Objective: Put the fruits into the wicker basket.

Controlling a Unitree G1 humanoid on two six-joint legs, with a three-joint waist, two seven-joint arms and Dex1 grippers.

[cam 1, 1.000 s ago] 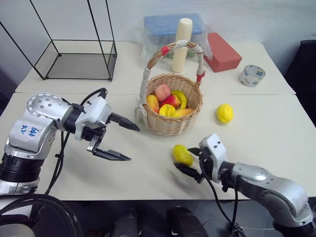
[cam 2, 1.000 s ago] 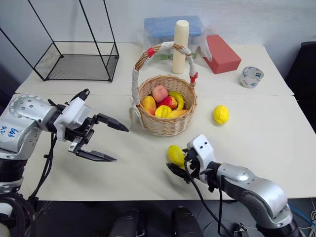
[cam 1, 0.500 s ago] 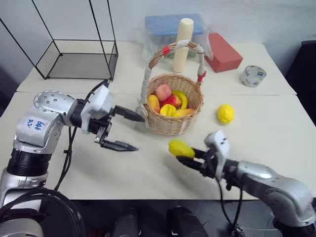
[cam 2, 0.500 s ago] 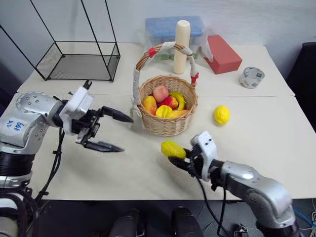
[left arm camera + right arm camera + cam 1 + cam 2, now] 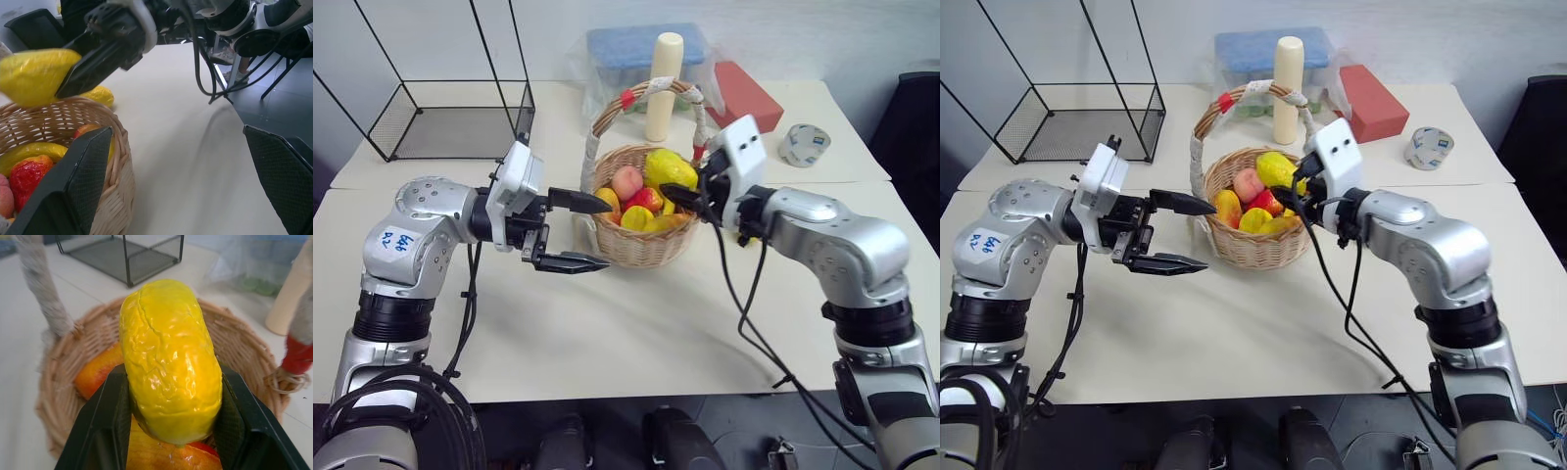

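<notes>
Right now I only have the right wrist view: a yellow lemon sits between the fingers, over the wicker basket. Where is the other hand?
Observer: The left hand is open and holds nothing. It hangs beside the wicker basket, on the side away from the right hand, fingers pointing toward the basket.
Operator: Any fruit outside the basket, apart from the lemon being carried?
Observer: Yes. The left wrist view shows one more yellow fruit lying on the table just beyond the basket's rim, below the held lemon.
Operator: How full is the basket?
Observer: Several fruits already lie in it, among them a peach-coloured one.
</notes>
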